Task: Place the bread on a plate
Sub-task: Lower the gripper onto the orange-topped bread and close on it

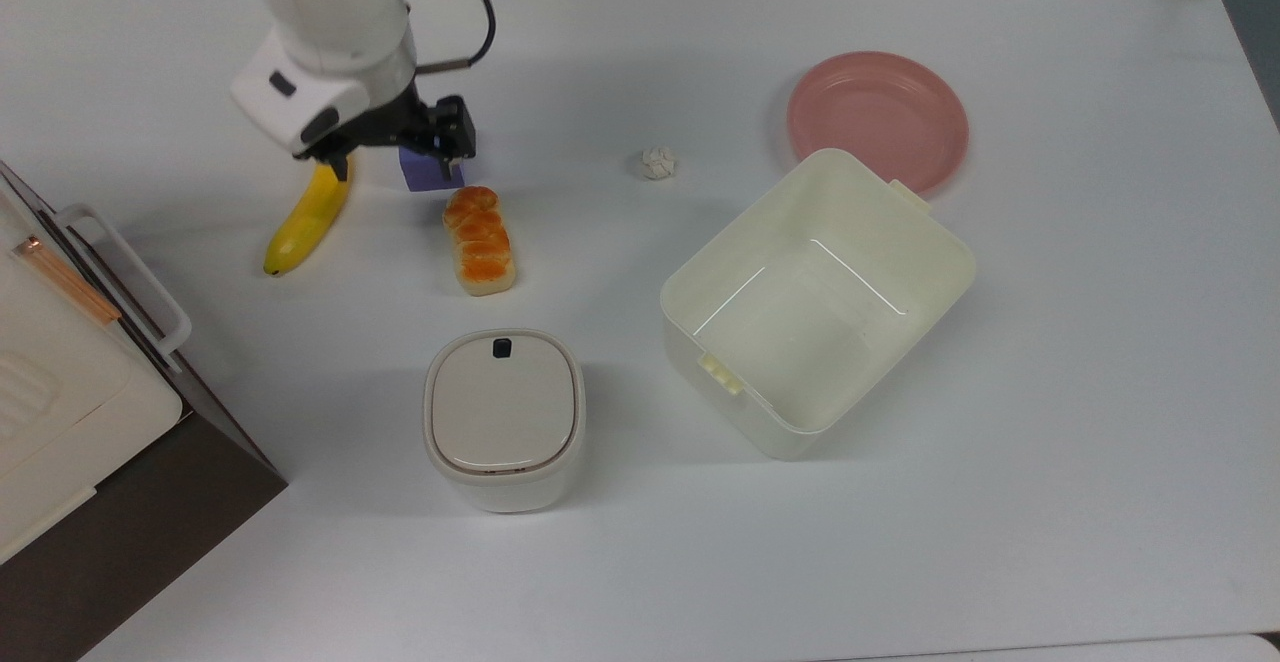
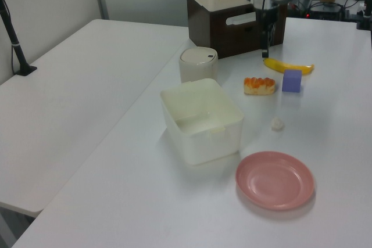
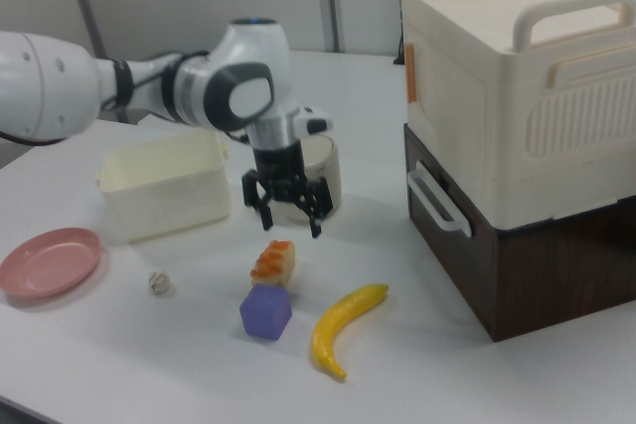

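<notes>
One glossy, segmented orange-brown bread (image 1: 481,240) lies on the white table (image 1: 640,542), just right of one purple cube (image 1: 432,170) and one smooth curved yellow banana (image 1: 306,222) in the top view. One round pink plate (image 1: 878,119) sits far to the top view's right, beyond one square cream tub (image 1: 815,302) and one crumpled white wad (image 1: 658,163). One black gripper (image 3: 289,219) hangs over the cube and the banana's upper end, fingers spread wide and holding nothing.
</notes>
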Robot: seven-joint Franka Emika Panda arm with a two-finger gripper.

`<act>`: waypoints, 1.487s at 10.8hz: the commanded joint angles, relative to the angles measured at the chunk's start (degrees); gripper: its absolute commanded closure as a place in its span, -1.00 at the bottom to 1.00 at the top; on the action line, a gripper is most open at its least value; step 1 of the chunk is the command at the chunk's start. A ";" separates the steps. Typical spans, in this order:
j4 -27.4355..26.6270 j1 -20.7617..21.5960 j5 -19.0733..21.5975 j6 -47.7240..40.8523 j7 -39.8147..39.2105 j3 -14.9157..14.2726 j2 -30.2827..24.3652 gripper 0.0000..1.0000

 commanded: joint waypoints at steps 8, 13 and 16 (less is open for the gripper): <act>-13.09 5.03 1.11 11.51 -4.99 -2.74 0.79 -1.00; -12.56 7.83 2.95 12.04 -0.07 -2.30 1.50 -0.49; -11.51 9.16 4.62 12.30 0.03 -2.21 1.59 0.80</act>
